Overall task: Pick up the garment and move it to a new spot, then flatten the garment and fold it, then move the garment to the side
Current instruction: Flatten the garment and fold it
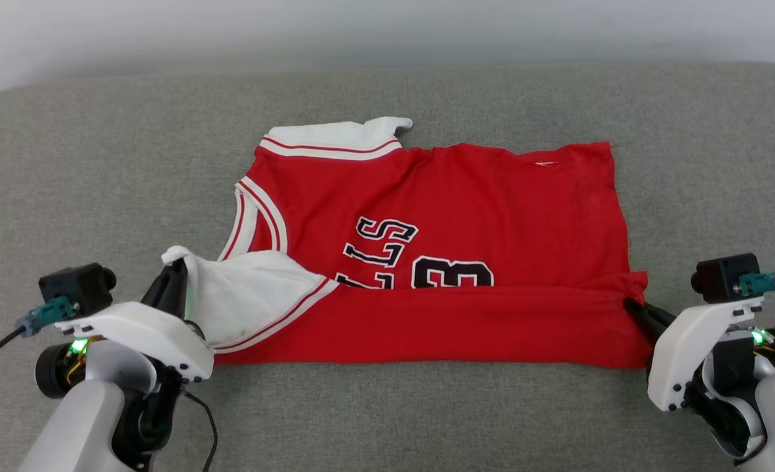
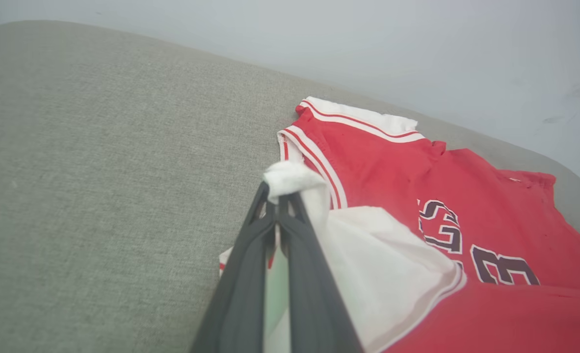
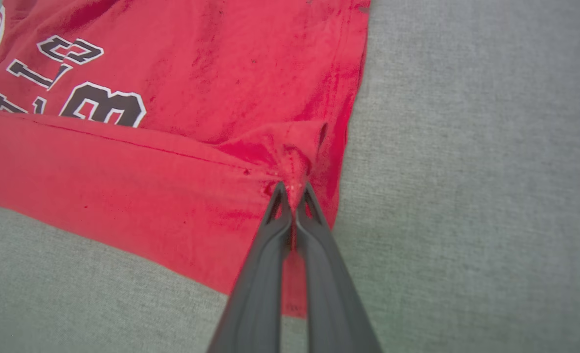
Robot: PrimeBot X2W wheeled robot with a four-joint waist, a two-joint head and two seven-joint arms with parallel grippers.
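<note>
A bench [image 1: 99, 164] covered in grey woven cloth stands before a pale wall [image 1: 387, 26]. The garment [image 1: 466, 196] lies across the middle of the bench in the head view, with the neck opening toward the left of the frame and the hem toward the right. Its lower long edge is already turned over as a red band that hides the bottom half of the black print [image 1: 420, 259].

My left jaws are together, clamped on a tuft of the white sleeve panel [image 1: 250, 298] at the lower left of the frame. In the left wrist view the cloth bulges out just above my dark fingers [image 2: 250, 255]. My right jaws are also together, clamped on the red corner where the fold meets the hem, at the lower right. The right wrist view shows the cloth gathered into a small pucker [image 3: 295, 157] at the tips.

I judge that I am at the end of the fold. To do it well, both grippers should open now and let the cloth go where it is, with the cloth between them lightly stretched so that the fold line is straight. The hold on the left is small and may slip, so I should make no sudden pull. I would leave the held edge where it is, across the middle of the garment, and let go so that the cloth rests flat.
</note>
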